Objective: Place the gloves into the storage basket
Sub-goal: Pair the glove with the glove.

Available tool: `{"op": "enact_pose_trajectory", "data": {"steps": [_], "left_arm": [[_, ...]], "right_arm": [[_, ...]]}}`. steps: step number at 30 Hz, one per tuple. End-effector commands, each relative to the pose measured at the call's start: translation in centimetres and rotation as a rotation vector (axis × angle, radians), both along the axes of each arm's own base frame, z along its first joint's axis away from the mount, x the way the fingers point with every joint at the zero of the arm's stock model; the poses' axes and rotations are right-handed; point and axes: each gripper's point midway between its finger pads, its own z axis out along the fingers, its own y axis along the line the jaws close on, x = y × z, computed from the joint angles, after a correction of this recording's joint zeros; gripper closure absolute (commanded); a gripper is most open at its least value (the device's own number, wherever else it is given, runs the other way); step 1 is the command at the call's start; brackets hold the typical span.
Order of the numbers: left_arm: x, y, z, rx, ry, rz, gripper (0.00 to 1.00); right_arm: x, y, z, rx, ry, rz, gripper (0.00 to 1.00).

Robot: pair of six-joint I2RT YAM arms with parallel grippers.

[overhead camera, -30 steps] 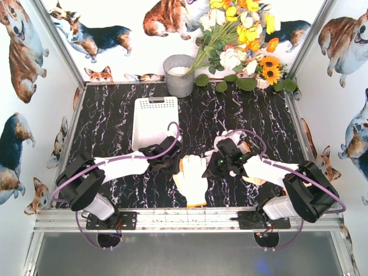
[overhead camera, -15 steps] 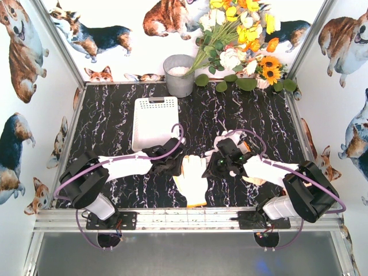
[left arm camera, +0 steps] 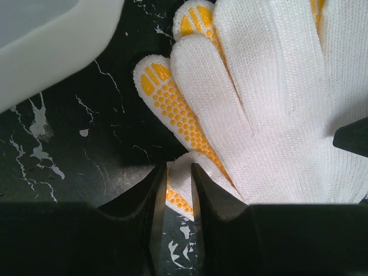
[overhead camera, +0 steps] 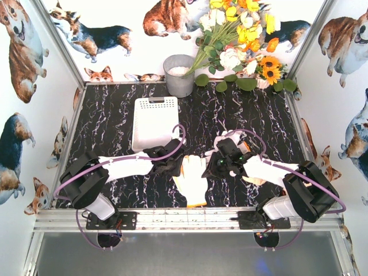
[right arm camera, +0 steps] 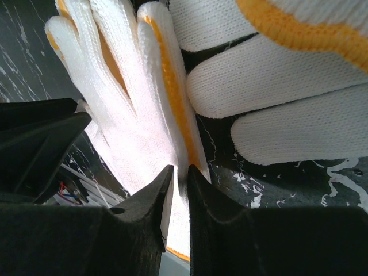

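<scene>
White glove (overhead camera: 192, 178) on the table (overhead camera: 259, 115), short of the basket (overhead camera: 155, 101). Left end effector (left arm camera: 179, 169) just edged in, nipping its thumb. Right end effector (right arm camera: 180, 172) pinches the opposite edge, both near-shut, looks ready to lift.

Both arms are stretching inward toward the near middle, wrists lowered. The left gripper (left arm camera: 178, 175) and right gripper (right arm camera: 177, 175) are facing each other, fingers pinching narrowly.

white knit gloves (overhead camera: 192, 177) with orange-yellow dotted palms, plain white storage basket (overhead camera: 153, 123), black white-veined table (overhead camera: 241, 115)
</scene>
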Motion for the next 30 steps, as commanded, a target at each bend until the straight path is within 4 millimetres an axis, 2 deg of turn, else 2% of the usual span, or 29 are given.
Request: {"op": "enact_pose_trajectory", "data": {"steps": [1, 8, 11, 16, 21, 30], "left_arm": [[0.3, -0.8, 0.6, -0.002, -0.023, -0.02, 0.84], [0.2, -1.1, 0.6, 0.004, -0.022, -0.027, 0.88], [0.1, -0.9, 0.6, 0.01, -0.024, -0.024, 0.93], [0.4, -0.7, 2.0, -0.005, -0.061, 0.004, 1.0], [0.4, -0.3, 3.0, -0.03, -0.089, 0.028, 1.0], [-0.4, 1.4, 2.2, 0.005, -0.078, 0.054, 1.0]], "right_arm": [[1.1, 0.8, 1.0, 0.041, -0.048, 0.0, 0.81], [1.1, 0.8, 1.1, 0.045, -0.05, 0.002, 0.81], [1.1, 0.9, 1.4, 0.052, -0.051, 0.004, 0.82], [1.0, 0.9, 2.3, 0.061, -0.069, 0.009, 0.89], [0.9, 0.8, 2.8, 0.067, -0.078, 0.015, 0.98], [0.6, 1.3, 2.6, 0.081, -0.066, 0.046, 1.0]]}}
